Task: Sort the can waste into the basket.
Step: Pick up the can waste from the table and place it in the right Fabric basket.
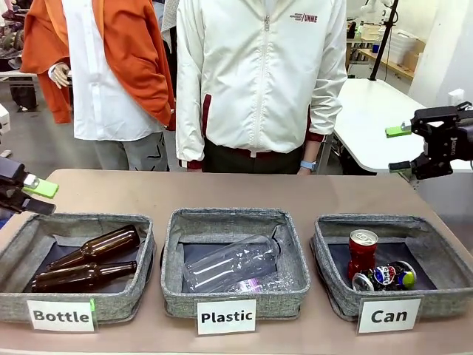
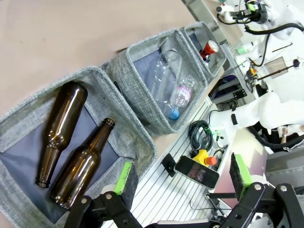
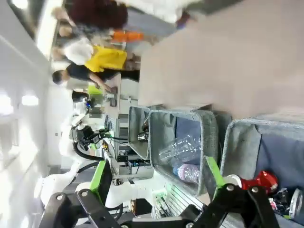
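Both cans (image 1: pixel 373 268) lie in the Can basket (image 1: pixel 436 285); both grippers' jaws spread, well clear.

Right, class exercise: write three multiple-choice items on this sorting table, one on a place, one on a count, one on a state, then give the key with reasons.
1. Where is the red can?
A. Basket labelled Bottle
B. Basket labelled Plastic
C. Basket labelled Can

2. How many brown bottles lie in the left basket?
A. One
B. Two
C. Four

3. How is the right gripper?
A. Open, holding nothing
B. Shut on a can
C. Shut on a bottle

Key: 1 C, it stands upright beside the crushed dark can; 2 B, two lie side by side; 3 A, its pads stand apart in the air.
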{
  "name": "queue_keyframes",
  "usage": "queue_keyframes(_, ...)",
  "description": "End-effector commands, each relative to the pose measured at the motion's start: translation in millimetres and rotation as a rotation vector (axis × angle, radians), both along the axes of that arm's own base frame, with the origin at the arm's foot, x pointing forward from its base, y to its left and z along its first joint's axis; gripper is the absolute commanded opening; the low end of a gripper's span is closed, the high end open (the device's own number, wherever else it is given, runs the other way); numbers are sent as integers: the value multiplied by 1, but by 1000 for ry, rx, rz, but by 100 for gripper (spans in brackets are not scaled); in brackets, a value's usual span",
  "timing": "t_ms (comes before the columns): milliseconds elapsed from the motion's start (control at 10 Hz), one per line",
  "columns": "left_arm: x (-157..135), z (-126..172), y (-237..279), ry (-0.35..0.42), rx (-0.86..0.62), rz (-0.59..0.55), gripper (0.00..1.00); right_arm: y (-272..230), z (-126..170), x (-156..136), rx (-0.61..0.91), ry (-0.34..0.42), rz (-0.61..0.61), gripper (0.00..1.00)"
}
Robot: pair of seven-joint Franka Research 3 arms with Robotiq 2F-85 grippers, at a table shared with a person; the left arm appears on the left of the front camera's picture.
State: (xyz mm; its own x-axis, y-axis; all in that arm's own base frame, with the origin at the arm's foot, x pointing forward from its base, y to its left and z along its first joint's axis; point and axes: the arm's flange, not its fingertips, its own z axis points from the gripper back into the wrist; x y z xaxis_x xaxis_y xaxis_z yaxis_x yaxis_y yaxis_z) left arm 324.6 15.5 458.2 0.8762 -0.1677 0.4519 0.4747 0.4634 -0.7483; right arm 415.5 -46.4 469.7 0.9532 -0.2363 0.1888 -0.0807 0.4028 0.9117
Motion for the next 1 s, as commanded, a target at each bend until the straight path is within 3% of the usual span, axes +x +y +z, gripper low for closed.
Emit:
queue_keyframes(0, -3, 0, 2, 7, -2, -8, 100, 11, 8, 3, -73, -18, 157, 100)
queue_keyframes(900, -3, 0, 2, 7, -2, -8, 100, 11, 8, 3, -73, -18, 157, 100)
